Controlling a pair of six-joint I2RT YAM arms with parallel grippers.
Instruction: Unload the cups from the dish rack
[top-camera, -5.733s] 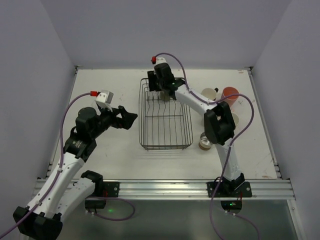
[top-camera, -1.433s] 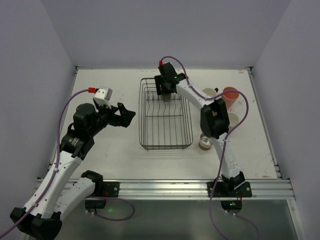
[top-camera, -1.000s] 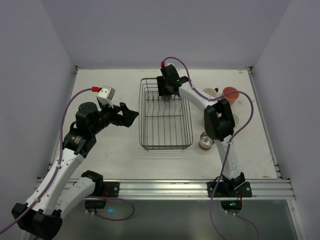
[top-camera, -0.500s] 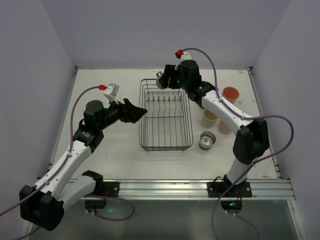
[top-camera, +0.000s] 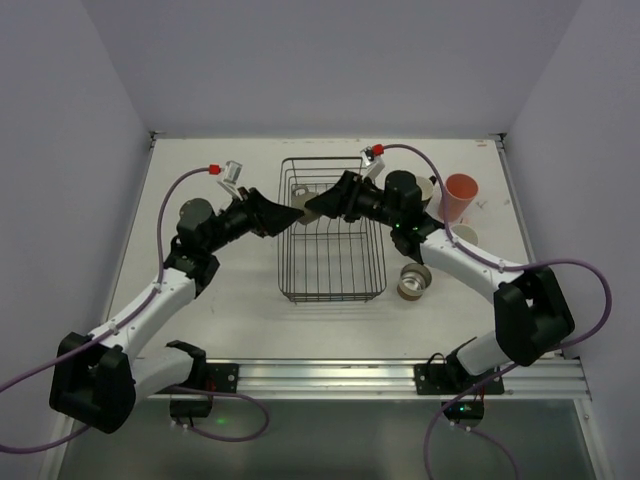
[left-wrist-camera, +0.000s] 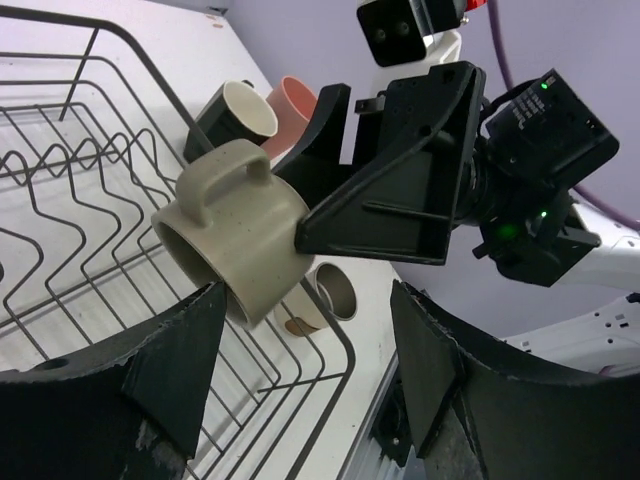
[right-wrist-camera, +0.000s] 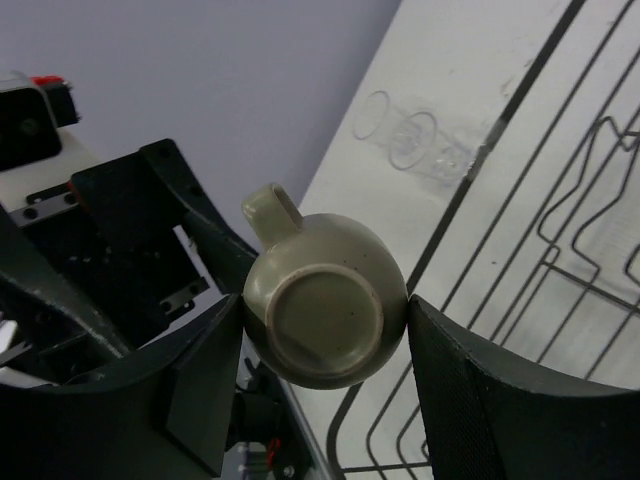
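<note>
My right gripper (top-camera: 312, 203) is shut on a beige handled mug (top-camera: 300, 192) and holds it in the air over the far left part of the black wire dish rack (top-camera: 330, 292). In the right wrist view the mug's base (right-wrist-camera: 325, 300) faces the camera between my fingers (right-wrist-camera: 205, 380). My left gripper (top-camera: 290, 215) is open, right in front of the mug. In the left wrist view the mug's mouth (left-wrist-camera: 225, 240) sits just past my left fingertips (left-wrist-camera: 200, 330), not gripped by them.
On the table right of the rack stand a pink tumbler (top-camera: 460, 195), a black mug (top-camera: 420, 190) and a beige cup (top-camera: 465, 236); a grey-brown cup (top-camera: 412, 282) stands upright too. Faint clear glass shapes (right-wrist-camera: 400, 135) show beside the rack's rim.
My right gripper has lifted the beige mug from the rack's far end and swung it left. My left arm has reached right, over the rack's left rim, to meet it.
</note>
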